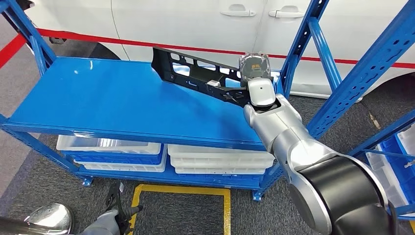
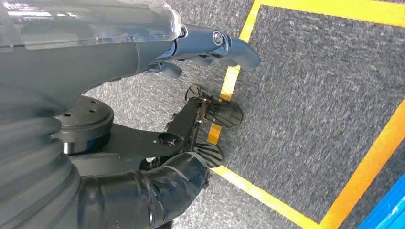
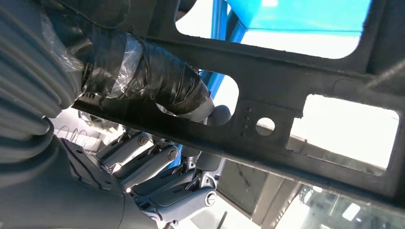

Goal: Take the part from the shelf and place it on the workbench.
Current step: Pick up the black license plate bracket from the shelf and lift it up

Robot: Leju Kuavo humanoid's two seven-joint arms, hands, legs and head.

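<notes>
A long black part (image 1: 195, 73) with cut-out windows lies slanted across the back right of the blue shelf board (image 1: 122, 98), its far end tipped up toward the left. My right hand (image 1: 254, 66) holds its near end. In the right wrist view the taped thumb (image 3: 172, 90) lies over a bar of the part (image 3: 296, 76) and the fingers (image 3: 157, 160) curl beneath it. I cannot tell whether the part touches the board. My left hand (image 1: 110, 220) hangs low by the floor, fingers apart (image 2: 143, 62) and holding nothing.
Blue uprights (image 1: 303, 39) flank my right arm. White and blue bins (image 1: 220, 159) fill the level below. A yellow floor outline (image 1: 181, 191) lies in front of the shelf, a white car (image 1: 195, 19) stands behind it, and a second rack with bins (image 1: 391, 161) is at the right.
</notes>
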